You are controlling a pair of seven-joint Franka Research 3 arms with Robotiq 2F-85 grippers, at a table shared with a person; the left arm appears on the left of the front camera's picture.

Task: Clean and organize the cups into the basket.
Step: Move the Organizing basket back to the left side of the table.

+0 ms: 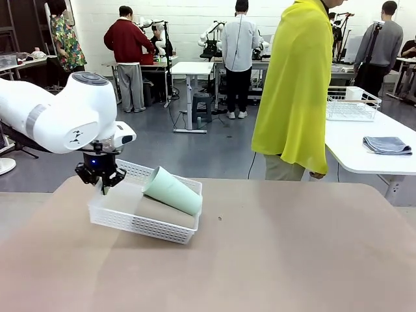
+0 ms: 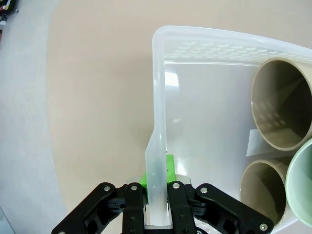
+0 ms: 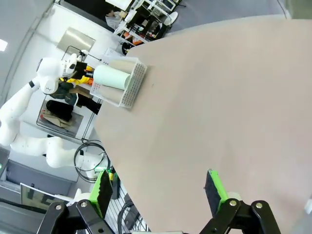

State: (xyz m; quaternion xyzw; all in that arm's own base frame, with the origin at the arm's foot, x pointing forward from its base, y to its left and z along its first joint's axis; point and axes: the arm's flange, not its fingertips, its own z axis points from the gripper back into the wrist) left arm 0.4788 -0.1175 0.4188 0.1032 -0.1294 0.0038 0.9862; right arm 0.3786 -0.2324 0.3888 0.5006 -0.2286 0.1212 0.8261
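Observation:
The white lattice basket (image 1: 140, 225) is on the left part of the tan table, with my left gripper (image 1: 102, 184) shut on its left rim. In the left wrist view the rim (image 2: 160, 97) runs up between that gripper's (image 2: 157, 187) closed fingers. Inside lie two tan cups (image 2: 282, 105) (image 2: 263, 185) and a mint green cup (image 2: 303, 183) on their sides, mouths toward the camera. From the front, the green cup (image 1: 172, 190) rests on top of a tan cup (image 1: 162, 212). My right gripper (image 3: 158, 190) is open and empty above the table, far from the basket (image 3: 134, 85).
A person in a yellow top (image 1: 296, 84) stands at the table's far edge, right of centre. A wire basket (image 1: 351, 104) and a folded grey cloth (image 1: 387, 144) lie on another white table at the back right. The table's middle and right side are bare.

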